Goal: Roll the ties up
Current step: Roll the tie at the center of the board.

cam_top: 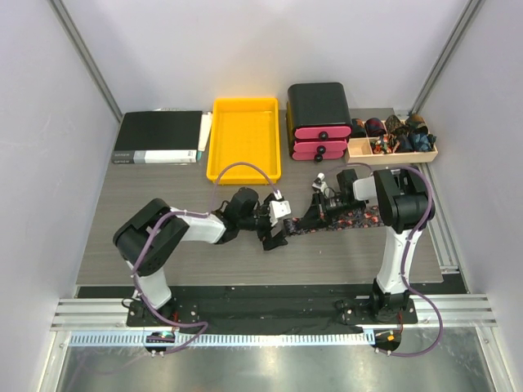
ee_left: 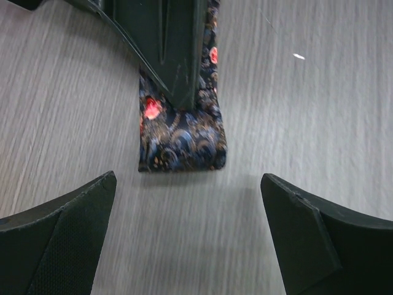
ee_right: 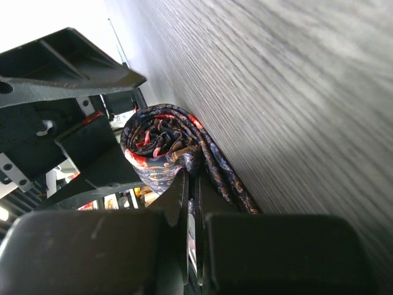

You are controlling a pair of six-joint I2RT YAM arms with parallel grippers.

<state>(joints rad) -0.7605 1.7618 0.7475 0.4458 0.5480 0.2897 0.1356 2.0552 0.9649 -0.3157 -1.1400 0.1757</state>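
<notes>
tie (cam_top: pixel 353 219) on table (cam_top: pixel 183 259), right of centre, partly rolled.
left gripper (ee_left: pixel 187 200) spread wide, just beside its folded end, not touching; right gripper (ee_right: pixel 190 184) pressed together, pinching tie at the roll.

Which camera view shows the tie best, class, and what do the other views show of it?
The left wrist view: there the tie shows its end rolled up, full width, pattern sharp. In the right wrist view the tie is only a curled fold seen edge-on. The top view makes the tie a small dark strip.
</notes>
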